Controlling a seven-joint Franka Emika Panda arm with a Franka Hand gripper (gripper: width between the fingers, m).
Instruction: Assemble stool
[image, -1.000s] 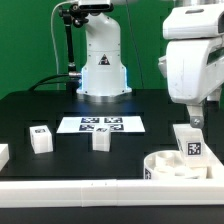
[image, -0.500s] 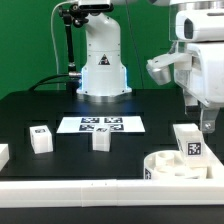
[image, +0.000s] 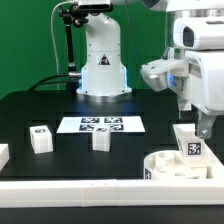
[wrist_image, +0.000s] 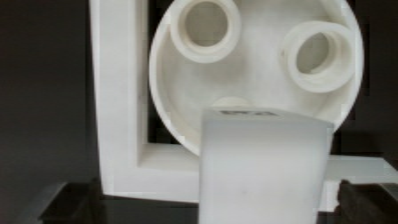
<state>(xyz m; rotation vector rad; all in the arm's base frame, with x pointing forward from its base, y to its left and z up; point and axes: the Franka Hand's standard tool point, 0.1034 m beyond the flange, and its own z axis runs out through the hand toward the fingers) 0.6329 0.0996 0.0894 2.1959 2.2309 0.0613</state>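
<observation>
Jaws hang open just above the leg (image: 189, 143) on the seat (image: 160, 170).

A green backdrop (image: 25, 40) stands behind the black table (image: 30, 105), under even light.

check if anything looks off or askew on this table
Nothing spilled or broken. One leg stands upright at the seat and looks turned compared with the rest; whether it sits in a hole I cannot tell. Two loose legs stand near the marker board.
</observation>
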